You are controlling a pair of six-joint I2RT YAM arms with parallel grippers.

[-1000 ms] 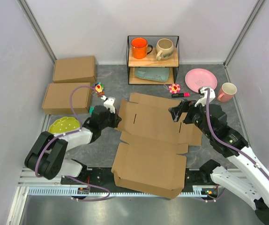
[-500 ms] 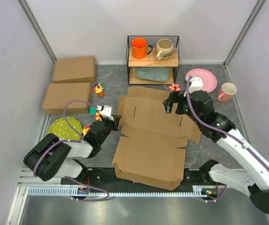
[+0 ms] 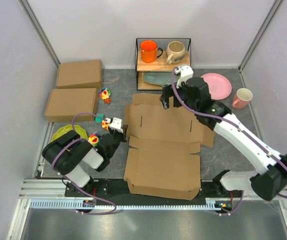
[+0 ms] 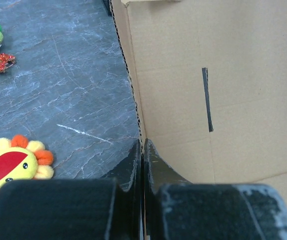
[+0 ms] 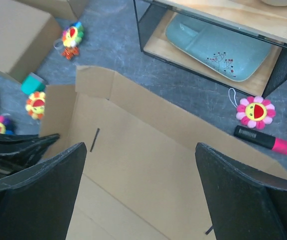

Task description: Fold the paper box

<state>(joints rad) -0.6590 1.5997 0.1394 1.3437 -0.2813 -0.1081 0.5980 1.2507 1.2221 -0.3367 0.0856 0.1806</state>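
The paper box is a large brown die-cut cardboard sheet with flaps and slits, lying in the middle of the table with some side flaps raised. My left gripper is shut on the sheet's left edge. In the left wrist view the corrugated edge runs between the closed fingers, with the paper box to the right. My right gripper is open and empty, hovering above the sheet's back part. In the right wrist view its gripper stands wide over the paper box.
Two other closed brown boxes lie at the back left. A wire rack with mugs stands at the back. A pink plate and pink mug are at the right. A green plate, flower toys and a pink marker lie around.
My right arm has swung from the sheet's right side to the left and back, above its rear part. My left gripper has stayed nearly in place. The sheet's near panel lies flatter.
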